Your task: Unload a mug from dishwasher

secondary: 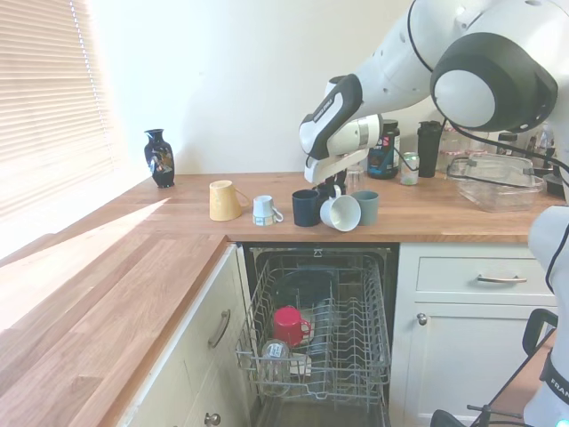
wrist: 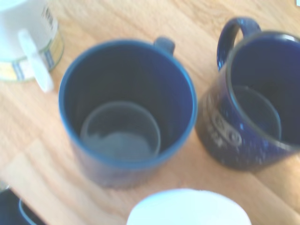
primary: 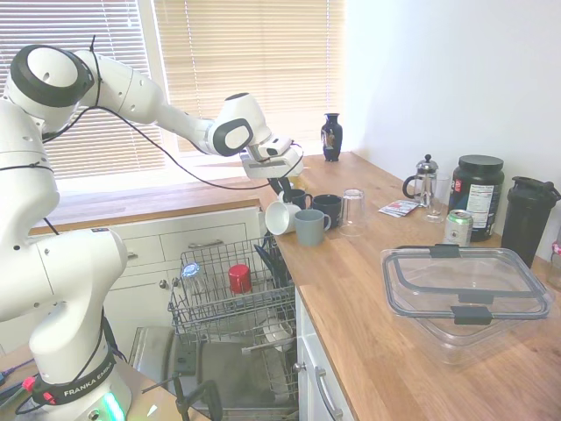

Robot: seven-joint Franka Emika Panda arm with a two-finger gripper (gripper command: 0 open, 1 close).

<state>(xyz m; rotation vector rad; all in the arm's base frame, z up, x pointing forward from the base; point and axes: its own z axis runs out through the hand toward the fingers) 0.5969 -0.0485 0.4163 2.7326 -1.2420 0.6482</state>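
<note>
Second exterior view shows the dishwasher (secondary: 313, 342) open below; I judge my gripper (secondary: 332, 190) is clamped on the mug (secondary: 340, 213), tilted over the counter (secondary: 444, 218) edge beside a grey-green mug (secondary: 365, 206), to set down there.

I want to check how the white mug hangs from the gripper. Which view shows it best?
The second exterior view: the mug hangs tilted under the gripper, mouth toward the camera, over the counter edge. The first exterior view shows its side, smaller. The wrist view shows it only as a blurred white rim.
</note>
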